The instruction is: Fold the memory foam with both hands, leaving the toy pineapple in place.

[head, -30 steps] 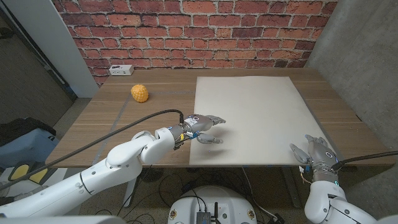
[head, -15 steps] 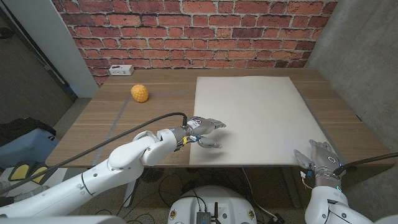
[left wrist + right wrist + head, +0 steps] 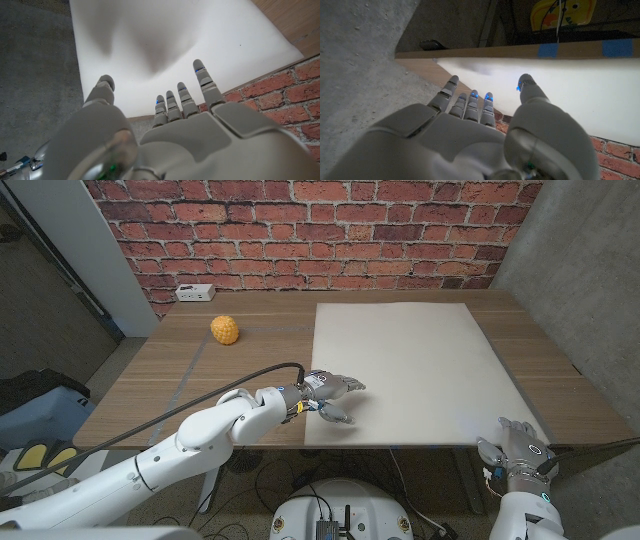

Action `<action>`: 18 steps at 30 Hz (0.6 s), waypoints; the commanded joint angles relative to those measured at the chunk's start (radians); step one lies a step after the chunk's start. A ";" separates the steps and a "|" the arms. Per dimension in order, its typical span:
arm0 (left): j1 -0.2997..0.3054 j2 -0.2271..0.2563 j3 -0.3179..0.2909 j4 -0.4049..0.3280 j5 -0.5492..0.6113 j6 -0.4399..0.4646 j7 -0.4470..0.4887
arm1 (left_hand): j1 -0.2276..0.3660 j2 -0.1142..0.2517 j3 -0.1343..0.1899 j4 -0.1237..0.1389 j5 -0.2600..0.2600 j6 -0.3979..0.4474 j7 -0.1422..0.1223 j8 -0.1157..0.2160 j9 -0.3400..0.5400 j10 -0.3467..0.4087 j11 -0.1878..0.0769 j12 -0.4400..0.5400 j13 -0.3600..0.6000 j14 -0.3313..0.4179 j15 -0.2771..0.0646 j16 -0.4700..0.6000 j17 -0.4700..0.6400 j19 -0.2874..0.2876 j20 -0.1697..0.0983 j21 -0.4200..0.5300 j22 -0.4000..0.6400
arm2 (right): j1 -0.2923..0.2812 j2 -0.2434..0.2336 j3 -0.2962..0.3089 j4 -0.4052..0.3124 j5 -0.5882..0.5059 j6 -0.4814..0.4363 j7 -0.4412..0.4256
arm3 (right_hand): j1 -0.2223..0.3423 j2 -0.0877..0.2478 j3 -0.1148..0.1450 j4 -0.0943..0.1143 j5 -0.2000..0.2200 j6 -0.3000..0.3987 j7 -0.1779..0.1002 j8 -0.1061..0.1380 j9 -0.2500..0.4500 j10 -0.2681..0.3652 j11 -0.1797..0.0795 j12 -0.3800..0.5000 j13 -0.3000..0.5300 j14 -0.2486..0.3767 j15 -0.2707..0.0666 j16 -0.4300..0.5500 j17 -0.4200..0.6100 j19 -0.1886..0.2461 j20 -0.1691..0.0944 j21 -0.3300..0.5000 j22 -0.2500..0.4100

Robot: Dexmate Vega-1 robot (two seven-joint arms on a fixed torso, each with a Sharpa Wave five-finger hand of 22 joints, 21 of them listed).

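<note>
No legible text, labels, brands, numbers or signs found anywhere in the frames. White box (image 3: 195, 292) at the table's far edge near the brick wall: dark marks on its face, too small to read. Nothing printed on the memory foam (image 3: 420, 370).

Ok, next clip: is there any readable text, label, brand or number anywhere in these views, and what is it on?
None can be read.
White power strip at the table's far edge: dark sockets show, any marking too small to read.
Memory foam: plain, unprinted.
Toy pineapple: no label visible.
Left hand and right hand: only blue lights at the fingertips, no lettering.
Yellow object beyond the table: a pale shape on it, too blurred to read.
</note>
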 commanded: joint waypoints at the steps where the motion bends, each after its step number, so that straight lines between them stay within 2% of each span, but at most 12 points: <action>1: -0.018 -0.004 -0.006 0.020 -0.034 -0.045 -0.017 | 0.015 -0.005 -0.005 -0.002 0.004 0.003 0.000 -0.004 0.002 0.009 -0.003 -0.002 0.002 0.009 -0.003 -0.003 0.002 -0.001 0.009 -0.006 0.000 | -0.014 0.151 -0.067 0.098 -0.765 -0.010 0.524 | 0.063 -0.015 0.034 -0.002 0.013 -0.008 -0.013 -0.006 0.005 -0.023 -0.026 -0.011 0.004 -0.002 -0.013 0.000 0.003 0.005 -0.003 -0.003 -0.002; 4: -0.021 -0.005 -0.006 0.025 -0.040 -0.051 -0.020 | 0.018 -0.006 -0.006 -0.002 0.004 0.002 0.002 -0.005 0.002 0.010 -0.001 -0.002 0.002 0.010 -0.002 -0.004 0.003 -0.003 0.010 -0.008 0.000 | 0.017 0.208 -0.110 0.196 -1.002 -0.010 0.622 | 0.140 -0.056 0.069 0.002 0.009 -0.062 -0.036 -0.016 0.006 -0.099 -0.075 -0.023 0.005 -0.025 -0.028 -0.004 0.004 0.011 -0.009 -0.002 0.000; 6: -0.021 -0.004 -0.007 0.027 -0.045 -0.055 -0.018 | 0.021 -0.007 -0.007 -0.001 0.005 0.003 0.003 -0.005 0.003 0.010 -0.001 -0.003 0.002 0.010 -0.005 -0.005 0.003 -0.006 0.010 -0.011 0.000 | 0.039 0.264 -0.126 0.277 -1.124 -0.004 0.618 | 0.173 -0.067 0.081 0.006 0.001 -0.091 -0.048 -0.018 0.008 -0.120 -0.093 -0.020 0.005 -0.025 -0.037 -0.002 0.003 0.040 -0.019 0.008 0.001; 7: -0.020 -0.003 -0.008 0.028 -0.046 -0.057 -0.015 | 0.022 -0.008 -0.007 -0.001 0.005 0.002 0.003 -0.005 0.003 0.012 0.001 -0.002 0.002 0.010 -0.006 -0.005 0.003 -0.006 0.009 -0.011 0.000 | 0.042 0.282 -0.127 0.303 -1.138 0.009 0.580 | 0.180 -0.069 0.076 0.017 -0.002 -0.105 -0.058 -0.017 0.009 -0.123 -0.104 -0.016 0.006 -0.004 -0.051 0.007 0.004 0.070 -0.031 0.017 0.002; 8: -0.020 -0.002 -0.009 0.028 -0.048 -0.058 -0.015 | 0.023 -0.008 -0.007 -0.001 0.005 0.003 0.003 -0.005 0.003 0.013 0.001 -0.002 0.003 0.010 -0.006 -0.005 0.003 -0.010 0.007 -0.014 0.000 | 0.046 0.300 -0.125 0.323 -1.136 0.022 0.531 | 0.180 -0.070 0.073 0.020 -0.003 -0.105 -0.060 -0.015 0.009 -0.122 -0.105 -0.015 0.005 0.001 -0.056 0.009 0.004 0.078 -0.034 0.020 0.002; 10: -0.019 -0.001 -0.011 0.029 -0.053 -0.058 -0.018 | 0.027 -0.009 -0.008 0.000 0.005 0.004 0.005 -0.005 0.003 0.013 0.001 -0.003 0.003 0.010 -0.007 -0.006 0.003 -0.013 0.005 -0.016 0.000 | 0.051 0.313 -0.119 0.357 -1.103 0.057 0.407 | 0.189 -0.078 0.058 0.026 -0.001 -0.086 -0.076 -0.001 0.010 -0.102 -0.132 -0.005 0.005 0.040 -0.074 0.021 0.005 0.121 -0.041 0.031 0.004; 11: -0.018 -0.001 -0.012 0.030 -0.056 -0.058 -0.017 | 0.028 -0.009 -0.008 0.000 0.005 0.004 0.005 -0.005 0.003 0.013 0.000 -0.003 0.003 0.009 -0.009 -0.007 0.003 -0.013 0.004 -0.017 0.000 | 0.060 0.321 -0.115 0.373 -1.086 0.071 0.358 | 0.198 -0.079 0.048 0.030 0.002 -0.057 -0.097 0.009 0.009 -0.069 -0.149 0.005 0.004 0.083 -0.084 0.035 0.007 0.143 -0.041 0.034 0.004; 12: -0.016 0.000 -0.014 0.030 -0.058 -0.055 -0.018 | 0.029 -0.010 -0.008 0.000 0.005 0.003 0.006 -0.005 0.003 0.013 0.000 -0.004 0.003 0.009 -0.009 -0.007 0.003 -0.015 0.003 -0.019 0.000 | 0.067 0.324 -0.113 0.385 -1.068 0.087 0.315 | 0.210 -0.079 0.039 0.031 0.005 -0.033 -0.103 0.016 0.009 -0.027 -0.152 0.016 0.004 0.120 -0.098 0.045 0.009 0.172 -0.044 0.041 0.005; 14: -0.012 0.003 -0.018 0.028 -0.060 -0.050 -0.017 | 0.032 -0.011 -0.009 0.001 0.005 0.003 0.006 -0.005 0.003 0.012 0.001 -0.004 0.003 0.008 -0.010 -0.008 0.003 -0.016 0.002 -0.020 0.000 | 0.085 0.327 -0.111 0.410 -1.037 0.115 0.238 | 0.234 -0.071 0.020 0.034 0.010 0.039 -0.097 0.034 0.008 0.053 -0.161 0.029 0.004 0.218 -0.128 0.078 0.017 0.234 -0.051 0.056 0.008; 16: -0.008 0.005 -0.021 0.025 -0.062 -0.043 -0.018 | 0.034 -0.011 -0.009 0.002 0.006 0.005 0.006 -0.005 0.003 0.013 0.002 -0.004 0.003 0.007 -0.012 -0.009 0.003 -0.019 0.000 -0.023 0.000 | 0.107 0.328 -0.116 0.441 -1.024 0.135 0.169 | 0.253 -0.068 0.010 0.031 0.012 0.086 -0.107 0.044 0.008 0.092 -0.173 0.032 0.004 0.254 -0.149 0.090 0.019 0.260 -0.055 0.062 0.009; 18: -0.004 0.007 -0.024 0.024 -0.066 -0.038 -0.019 | 0.037 -0.012 -0.010 0.002 0.006 0.004 0.007 -0.005 0.003 0.012 -0.001 -0.005 0.003 0.006 -0.012 -0.009 0.003 -0.019 -0.001 -0.024 0.000 | 0.135 0.343 -0.121 0.486 -1.006 0.143 0.061 | 0.261 -0.071 0.005 0.029 0.013 0.090 -0.106 0.042 0.007 0.076 -0.172 0.021 0.004 0.243 -0.152 0.085 0.019 0.264 -0.066 0.062 0.009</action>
